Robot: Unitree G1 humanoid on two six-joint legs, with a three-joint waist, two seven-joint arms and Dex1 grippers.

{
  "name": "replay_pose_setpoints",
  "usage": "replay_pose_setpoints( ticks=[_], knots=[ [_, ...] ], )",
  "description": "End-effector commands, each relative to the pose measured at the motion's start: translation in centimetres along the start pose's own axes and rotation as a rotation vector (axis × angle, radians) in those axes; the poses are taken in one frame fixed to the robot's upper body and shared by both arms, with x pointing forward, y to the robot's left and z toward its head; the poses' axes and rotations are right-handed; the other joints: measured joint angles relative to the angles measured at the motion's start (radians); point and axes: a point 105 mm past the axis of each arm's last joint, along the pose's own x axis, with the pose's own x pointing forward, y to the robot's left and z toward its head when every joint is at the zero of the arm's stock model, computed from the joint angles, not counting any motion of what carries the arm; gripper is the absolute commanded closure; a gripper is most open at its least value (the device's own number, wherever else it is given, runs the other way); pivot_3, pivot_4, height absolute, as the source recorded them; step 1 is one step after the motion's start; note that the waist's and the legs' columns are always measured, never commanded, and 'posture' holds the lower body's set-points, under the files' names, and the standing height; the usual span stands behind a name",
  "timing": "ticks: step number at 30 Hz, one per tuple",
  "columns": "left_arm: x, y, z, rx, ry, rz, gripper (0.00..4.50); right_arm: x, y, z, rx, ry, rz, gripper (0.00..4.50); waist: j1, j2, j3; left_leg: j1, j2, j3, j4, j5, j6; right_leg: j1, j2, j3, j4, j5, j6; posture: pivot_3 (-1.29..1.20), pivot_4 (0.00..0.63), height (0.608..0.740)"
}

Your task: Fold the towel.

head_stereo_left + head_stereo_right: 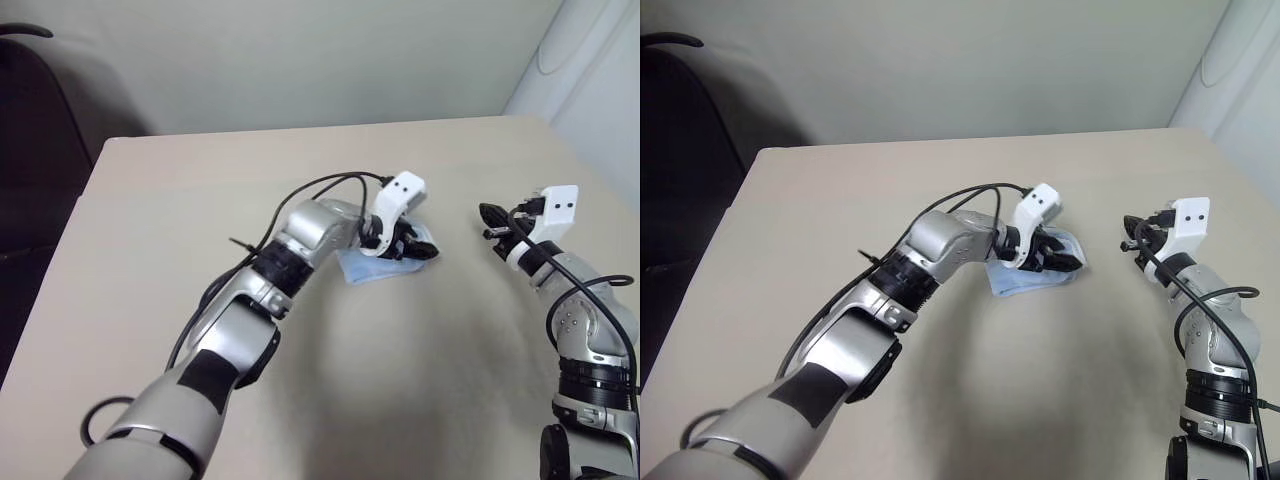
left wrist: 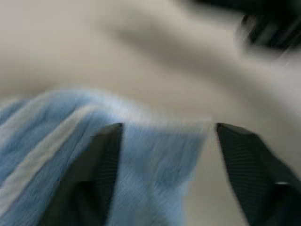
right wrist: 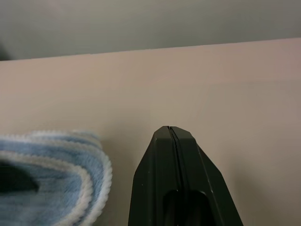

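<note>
Two arms sit over the beige bench (image 1: pixel 180 220) in my head feed. I see the towel (image 1: pixel 1015 280), light blue with white stitched edging, bunched in a small heap on the bench near its middle, a little toward three o'clock. My left gripper (image 1: pixel 1060 256) reaches across to it; in the left wrist feed its jaws stand wide apart, one black finger (image 2: pixel 101 160) lying against the blue cloth, the other over bare bench, gripping nothing. My right gripper (image 1: pixel 492 225) hangs well apart from the towel at its three o'clock side, above the bench; in the right wrist feed its jaws are pressed fully together and empty. I can read no brand, label or writing anywhere on the towel.
</note>
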Motion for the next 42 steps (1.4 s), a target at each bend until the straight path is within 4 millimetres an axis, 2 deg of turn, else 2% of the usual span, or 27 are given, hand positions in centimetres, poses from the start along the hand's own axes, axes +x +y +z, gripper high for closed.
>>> replay_pose_setpoints(
  ticks=[1,3,6,9,11,12,15,18,20,22,24,26,29,32,34,36,37,39,42],
  knots=[
    [-3.1,1.6,3.0,0.006,-0.184,0.089,0.79,0.1,2.1,1.4,-0.076,-0.021,0.091,4.5,0.0,0.0,0.0,0.0,0.0,0.0,0.0,0.0,0.0,0.0,0.0,0.0,0.0,0.0,0.0,0.0,0.15,0.735],
    [-4.7,3.4,2.7,0.06,-0.221,0.183,1.36,0.4,4.0,1.4,-0.089,-0.011,0.181,4.5,-0.001,0.0,0.0,0.001,0.0,0.0,0.0,0.0,0.0,0.0,0.0,0.0,0.0,0.001,0.0,0.0,0.15,0.735],
    [-5.5,4.8,0.8,0.134,-0.201,0.24,2.5,1.3,6.1,1.0,-0.096,0.015,0.274,4.5,-0.001,0.001,-0.001,0.002,0.0,0.0,0.0,0.0,0.0,0.001,0.001,0.0,0.001,0.001,0.0,0.0,0.15,0.735],
    [-5.2,4.5,-0.8,0.125,-0.188,0.194,3.6,2.5,7.1,-0.6,-0.097,0.072,0.321,4.5,0.004,0.001,-0.001,0.002,0.0,0.0,0.002,0.001,0.001,0.001,0.0,0.0,0.001,0.001,0.0,0.0,0.15,0.735],
    [-4.4,4.2,-2.5,0.114,-0.148,0.16,4.32,3.3,7.5,-2.3,-0.068,0.125,0.339,4.5,0.012,0.001,-0.001,0.0,0.0,-0.001,0.005,0.0,0.001,0.001,0.0,-0.001,0.001,0.002,0.001,0.0,0.15,0.735],
    [-3.8,4.6,-4.0,0.103,-0.089,0.177,4.47,3.7,7.7,-3.5,-0.06,0.159,0.349,4.5,0.016,0.001,-0.001,-0.001,0.0,-0.001,0.006,0.0,0.002,0.001,-0.001,-0.001,0.001,0.002,0.001,0.0,0.15,0.735],
    [-3.2,6.7,-7.8,0.109,0.051,0.276,4.47,4.5,8.2,-6.2,-0.071,0.235,0.366,4.5,0.019,0.001,-0.001,-0.001,0.0,-0.002,0.009,-0.001,0.004,0.002,-0.002,-0.002,0.0,0.003,0.001,0.0,0.15,0.735],
    [-3.5,8.6,-9.9,0.105,0.123,0.37,4.47,4.9,8.3,-7.9,-0.069,0.27,0.359,4.5,0.015,0.002,-0.002,-0.002,0.0,-0.002,0.01,-0.001,0.004,0.001,-0.002,-0.002,0.001,0.005,0.0,0.0,0.15,0.735],
    [-3.7,8.8,-9.6,0.087,0.075,0.377,4.47,4.9,8.1,-8.4,-0.076,0.275,0.351,4.5,0.012,0.004,-0.003,0.003,0.001,-0.002,0.01,-0.001,0.005,0.006,-0.001,-0.002,0.001,0.005,-0.001,0.0,0.15,0.735],
    [-4.2,8.2,-7.6,0.06,-0.059,0.345,4.47,4.8,7.8,-8.2,-0.096,0.254,0.339,4.5,0.01,0.004,-0.003,0.006,0.001,-0.003,0.01,-0.001,0.006,0.01,-0.001,-0.001,0.0,0.006,-0.002,0.0,0.15,0.735],
    [-5.0,7.6,-6.0,0.046,-0.162,0.32,4.47,4.6,7.5,-7.6,-0.117,0.226,0.335,4.5,0.007,0.004,-0.003,0.006,0.001,-0.003,0.009,-0.001,0.006,0.01,-0.001,-0.001,0.0,0.007,-0.003,0.0,0.15,0.735],
    [-7.0,7.2,-4.1,0.013,-0.277,0.314,4.47,4.0,7.5,-5.9,-0.112,0.163,0.351,4.5,0.004,0.004,-0.003,0.006,0.001,-0.003,0.009,-0.001,0.006,0.009,-0.001,-0.002,0.0,0.008,-0.005,0.0,0.15,0.735],
    [-10.8,7.4,-2.9,-0.024,-0.378,0.368,4.5,2.9,6.9,-3.1,-0.078,0.084,0.356,3.63,0.003,0.004,-0.003,0.004,0.001,-0.003,0.009,0.0,0.006,0.008,0.0,-0.004,0.0,0.008,-0.006,0.0,0.15,0.735],
    [-14.7,8.9,-4.9,-0.02,-0.319,0.513,4.5,2.4,5.6,-1.8,-0.027,0.081,0.322,2.62,0.002,0.004,-0.003,0.004,0.001,-0.001,0.009,0.003,0.003,0.008,0.001,-0.003,0.0,0.008,-0.007,0.0,0.15,0.735],
    [-16.5,9.4,-6.2,-0.021,-0.284,0.573,4.5,2.2,5.2,-1.5,0.008,0.089,0.317,1.87,0.0,0.004,-0.003,0.005,0.001,-0.001,0.009,0.003,0.003,0.008,0.001,-0.003,0.0,0.006,-0.009,0.0,0.15,0.735],
    [-18.0,9.7,-7.1,-0.041,-0.28,0.608,4.5,2.4,5.0,-1.9,0.049,0.117,0.32,1.23,-0.001,0.004,-0.003,0.005,0.001,-0.001,0.009,0.003,0.003,0.007,0.001,-0.003,0.0,0.002,-0.014,0.0,0.15,0.735],
    [-18.7,9.8,-7.5,-0.05,-0.275,0.629,4.5,2.5,4.9,-2.2,0.064,0.139,0.322,0.76,-0.001,0.004,-0.003,0.004,0.001,-0.001,0.008,0.003,0.002,0.007,0.001,-0.003,0.0,0.002,-0.015,0.0,0.15,0.735],
    [-20.1,10.1,-8.4,-0.075,-0.27,0.671,4.5,3.1,4.7,-3.2,0.108,0.184,0.308,0.09,-0.001,0.004,-0.003,0.003,0.001,-0.002,0.008,0.003,0.002,0.005,0.001,-0.003,0.001,0.002,-0.015,0.0,0.15,0.735],
    [-21.8,9.9,-9.2,-0.097,-0.272,0.719,4.5,4.4,4.7,-5.4,0.179,0.26,0.307,0.04,-0.002,0.004,-0.003,0.003,0.001,-0.002,0.006,0.003,0.002,0.003,0.001,-0.003,0.001,0.003,-0.014,0.0,0.15,0.735]
  ],
)
